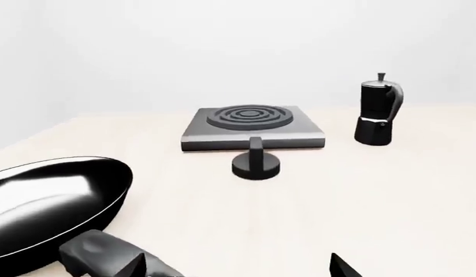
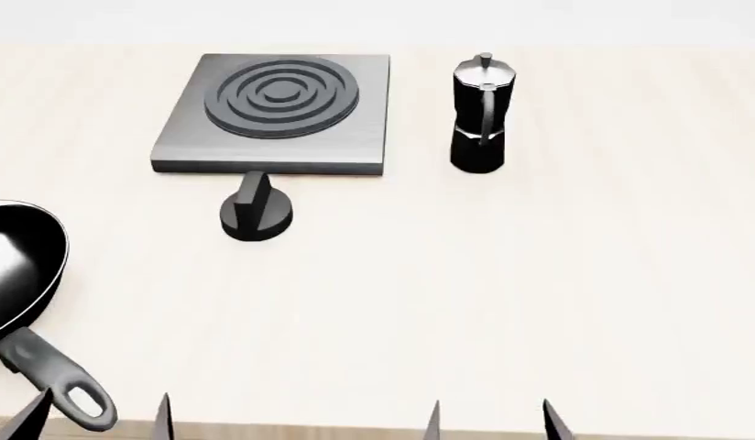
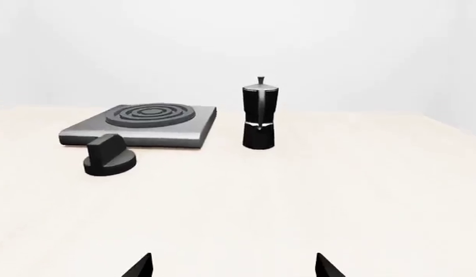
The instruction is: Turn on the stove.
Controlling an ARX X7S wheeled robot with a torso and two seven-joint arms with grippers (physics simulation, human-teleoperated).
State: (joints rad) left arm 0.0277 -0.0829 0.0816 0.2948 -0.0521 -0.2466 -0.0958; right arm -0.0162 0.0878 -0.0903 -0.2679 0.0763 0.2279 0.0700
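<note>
**Stove and knob untouched, both claws wide and empty**

Left wrist: the frying pan (image 1: 49,202) is empty, nearer than the stove (image 1: 253,128); the knob (image 1: 256,163) sits just before the stove.

Head: left gripper (image 2: 103,417) and right gripper (image 2: 494,422) gape open, holding nothing. Moka pot (image 2: 480,115) stands upright beside the stove.

Right wrist: pale table (image 3: 300,196), white wall behind the stove.

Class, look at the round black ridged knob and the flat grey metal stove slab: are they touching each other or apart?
Cannot tell. In the head view the round black ridged knob sits at the front edge of the flat grey metal stove slab, its handle overlapping that edge; the wrist views also overlap them, showing no clear gap.
</note>
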